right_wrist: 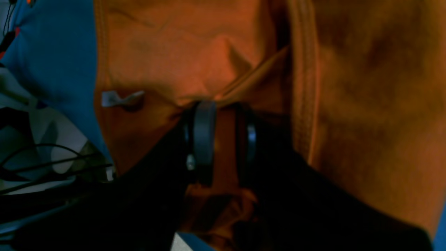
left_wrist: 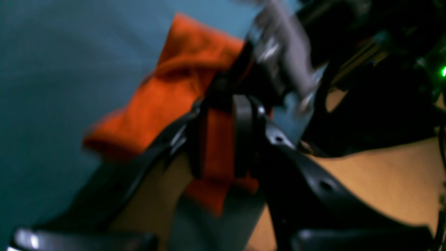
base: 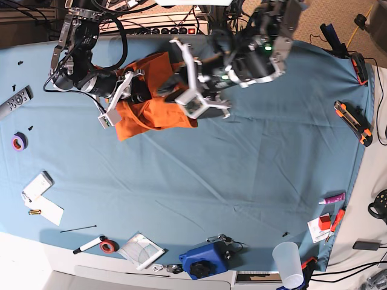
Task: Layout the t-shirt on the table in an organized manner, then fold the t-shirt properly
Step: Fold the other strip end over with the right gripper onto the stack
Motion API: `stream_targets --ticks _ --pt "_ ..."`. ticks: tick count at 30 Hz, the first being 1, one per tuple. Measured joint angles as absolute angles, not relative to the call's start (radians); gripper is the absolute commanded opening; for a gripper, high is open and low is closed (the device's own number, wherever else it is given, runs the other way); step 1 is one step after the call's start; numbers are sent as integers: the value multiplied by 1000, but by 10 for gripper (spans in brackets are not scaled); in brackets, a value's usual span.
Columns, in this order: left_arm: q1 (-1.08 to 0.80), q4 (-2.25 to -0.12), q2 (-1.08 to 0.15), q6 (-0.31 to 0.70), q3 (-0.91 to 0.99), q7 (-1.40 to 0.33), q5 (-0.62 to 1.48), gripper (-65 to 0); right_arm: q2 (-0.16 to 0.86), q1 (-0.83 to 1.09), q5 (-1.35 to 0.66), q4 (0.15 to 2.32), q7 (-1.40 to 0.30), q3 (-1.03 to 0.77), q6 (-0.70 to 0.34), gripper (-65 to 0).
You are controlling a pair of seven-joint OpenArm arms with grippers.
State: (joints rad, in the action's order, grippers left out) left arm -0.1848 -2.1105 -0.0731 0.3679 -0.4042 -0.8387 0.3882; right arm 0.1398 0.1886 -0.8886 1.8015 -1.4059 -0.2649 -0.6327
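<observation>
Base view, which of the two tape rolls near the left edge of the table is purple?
The purple tape roll, lying higher along the left edge near the grey remote. The other, the red tape roll, lies at the bottom beside a marker.

Plastic cup (base: pixel 288 262) — remote (base: pixel 14 103) — tape roll (base: pixel 19 141).
</observation>
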Motion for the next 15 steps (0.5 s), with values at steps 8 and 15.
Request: stream_targets --ticks 8,15 --pt "-94 -1903 -19 247 -471 -781 226 -536 140 188 -889 1847 -1414 -304 -630 -533" --pt "-9 -1629 -10 171 -470 -799 220 -537 138 157 -917 1942 -1413 -495 -630 -533"
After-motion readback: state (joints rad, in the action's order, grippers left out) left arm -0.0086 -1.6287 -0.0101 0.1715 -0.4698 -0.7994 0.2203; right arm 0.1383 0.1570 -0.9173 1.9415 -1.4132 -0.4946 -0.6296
